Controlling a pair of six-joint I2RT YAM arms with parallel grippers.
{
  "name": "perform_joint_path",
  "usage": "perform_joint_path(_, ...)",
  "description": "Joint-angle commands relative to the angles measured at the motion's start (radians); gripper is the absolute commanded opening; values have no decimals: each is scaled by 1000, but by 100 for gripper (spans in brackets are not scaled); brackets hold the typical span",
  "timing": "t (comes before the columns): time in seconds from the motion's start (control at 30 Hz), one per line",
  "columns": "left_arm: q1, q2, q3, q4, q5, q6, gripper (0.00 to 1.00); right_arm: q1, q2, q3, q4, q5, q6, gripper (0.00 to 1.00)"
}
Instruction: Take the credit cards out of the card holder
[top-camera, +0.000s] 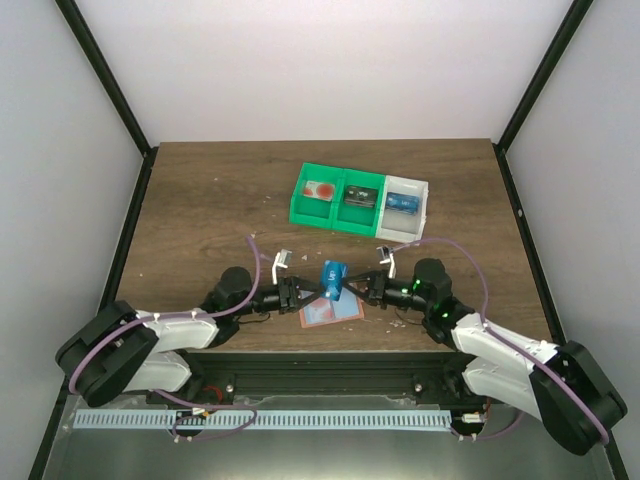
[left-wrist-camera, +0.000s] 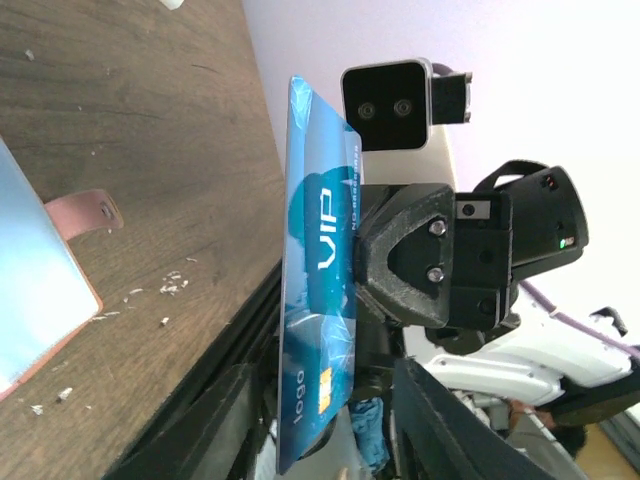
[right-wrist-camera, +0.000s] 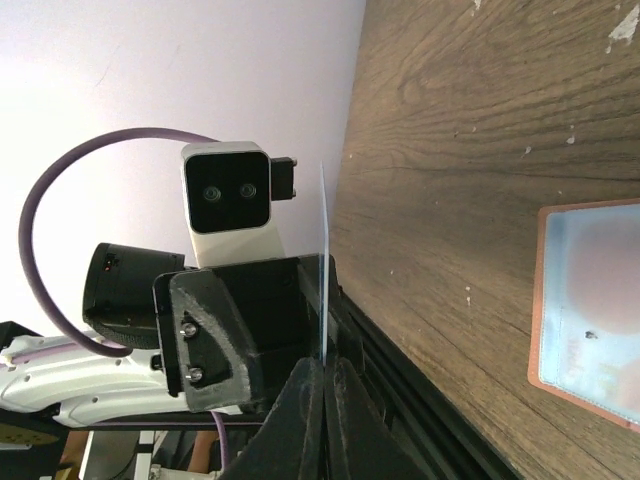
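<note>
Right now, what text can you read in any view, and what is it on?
"VIP": on the blue credit card, mid-face.
"logo": on the same card, at its lower end beside the gold chip.
Fine print along the card's edge near "VIP": too small to read.
Card holder: no text visible.
Items in the bins: too small to read.

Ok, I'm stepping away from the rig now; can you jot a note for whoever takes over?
Right tool shut on a blue card, held up off the table.
Left tool open, its fingers either side of that card's end.
Card holder lies flat on the table below, light-blue face up.
Done: one card out.
Left: set this card down, then check the holder; whether more cards remain inside cannot be told.
</note>
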Motion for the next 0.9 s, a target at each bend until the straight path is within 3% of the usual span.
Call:
perform_joint_path(0.0,-4,24,-16,81,3,-5,32,14,4,22,52,-24,10,0)
perform_joint_path(0.13,-4,39,-24,119,11,-15,7,18,0,19,44,-32,0,0)
perform_joint_path(0.2,-4,42,-29,129,13,-14,0,18,-6,19,23,-36,-20,1)
perform_joint_path(0.37,12,39,-49,138,58,27,0,16,-60,52,-114,-47,-163,15)
perform_joint_path(0.53,24,8,-44,58,187,123,0,-17,-119,224,-542,-30,-460,26)
perform_joint_path(0.73,18,-105,23,-337,259,358,0,-83,-111,366,-817,-100,-698,27)
perform_joint_path(0.87,16,-189,36,-478,274,420,0,-84,-62,413,-901,-209,-787,29)
